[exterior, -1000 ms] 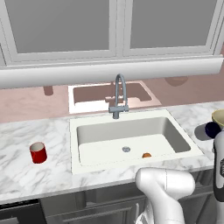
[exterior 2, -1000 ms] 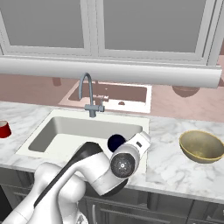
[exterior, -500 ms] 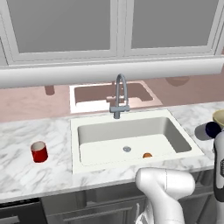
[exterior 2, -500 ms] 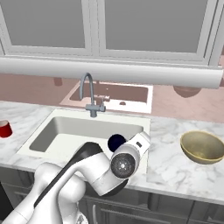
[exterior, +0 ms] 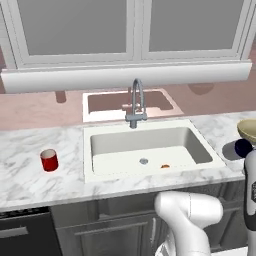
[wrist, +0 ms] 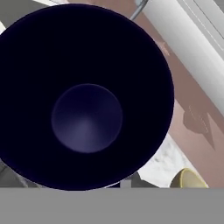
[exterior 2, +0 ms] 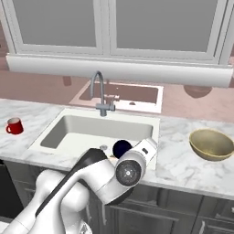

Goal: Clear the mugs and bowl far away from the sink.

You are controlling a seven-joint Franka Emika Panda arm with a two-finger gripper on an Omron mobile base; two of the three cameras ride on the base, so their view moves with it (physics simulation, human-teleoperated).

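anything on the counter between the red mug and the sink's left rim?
Nothing: bare marble between the red mug and the sink rim, clearest in the left base view.

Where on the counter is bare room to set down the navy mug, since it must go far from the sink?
Bare marble lies right of the sink, between its rim and the bowl, though that is close to the basin. Left of the sink, open counter surrounds the red mug. The gripper is shut on the navy mug. The bowl's corner is tighter.
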